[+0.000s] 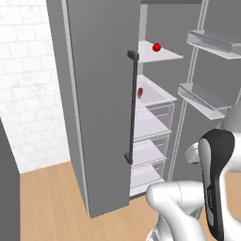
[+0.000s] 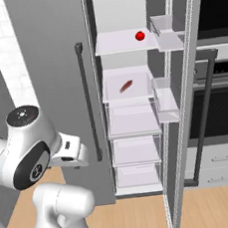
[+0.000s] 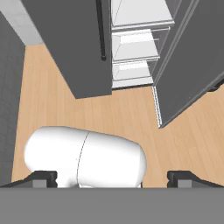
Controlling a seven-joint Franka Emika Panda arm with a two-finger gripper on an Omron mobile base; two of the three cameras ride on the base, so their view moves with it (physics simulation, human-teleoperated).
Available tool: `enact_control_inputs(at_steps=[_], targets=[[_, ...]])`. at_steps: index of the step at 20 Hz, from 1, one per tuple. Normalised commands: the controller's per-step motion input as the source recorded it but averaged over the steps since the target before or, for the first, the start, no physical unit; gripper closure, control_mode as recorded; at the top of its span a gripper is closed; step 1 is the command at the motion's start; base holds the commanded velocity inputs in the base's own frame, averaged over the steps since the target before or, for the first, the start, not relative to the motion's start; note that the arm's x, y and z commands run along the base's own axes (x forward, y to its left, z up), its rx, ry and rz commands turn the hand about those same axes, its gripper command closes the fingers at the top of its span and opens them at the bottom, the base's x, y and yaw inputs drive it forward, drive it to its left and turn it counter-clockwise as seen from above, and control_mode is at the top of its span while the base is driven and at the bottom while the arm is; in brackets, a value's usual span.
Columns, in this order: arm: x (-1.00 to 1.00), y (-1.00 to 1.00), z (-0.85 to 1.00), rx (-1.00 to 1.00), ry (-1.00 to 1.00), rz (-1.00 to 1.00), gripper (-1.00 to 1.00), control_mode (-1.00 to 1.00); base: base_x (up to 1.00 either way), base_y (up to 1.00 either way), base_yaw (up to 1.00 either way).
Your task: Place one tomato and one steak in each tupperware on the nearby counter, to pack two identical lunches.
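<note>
In the left base view the tall grey refrigerator [image 1: 101,108] stands with only the right door swung open, and a small round red tomato [image 1: 156,47] lies on its upper white shelf, near the front edge. One shelf below the tomato lies a small flat reddish-brown steak [image 1: 140,92], just to the right of the left door's dark vertical handle [image 1: 132,108]. In the right base view the same refrigerator is seen more from the front: the tomato [image 2: 139,36] sits toward the right side of the upper shelf, and the steak [image 2: 126,86] lies in the middle of the shelf under it, above three clear drawers [image 2: 136,148]. The white arm is folded low in front of the refrigerator, well apart from both foods. In the hand view the gripper [image 3: 113,178] looks down at the light wooden floor [image 3: 131,118] before the refrigerator; its two dark fingertips [image 3: 43,178] stand wide apart with nothing between them. I judge that the task is at its beginning: no food is picked yet, and the first fetching step is in hand. The next move calls for raising the arm and reaching into the refrigerator toward the tomato or the steak, keeping free of the door edges.
</note>
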Motion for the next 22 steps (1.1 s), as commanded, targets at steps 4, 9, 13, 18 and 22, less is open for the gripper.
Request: enact_control_inputs(at_steps=[4, 9, 13, 18, 22], targets=[[0.0, 0.0, 0.0, 0.0, 0.0, 0.0, -1.0, 1.0, 0.57, -0.29, -0.1], [0.0, 0.0, 0.0, 0.0, 0.0, 0.0, -1.0, 1.0, 0.55, -0.23, -0.06], [0.0, 0.0, 0.0, 0.0, 0.0, 0.0, -1.0, 1.0, 0.45, -0.27, -0.02], [0.0, 0.0, 0.0, 0.0, 0.0, 0.0, -1.0, 1.0, 0.43, -0.32, 0.0], [0.0, 0.0, 0.0, 0.0, 0.0, 0.0, -1.0, 1.0, 0.46, -0.23, 0.0]])
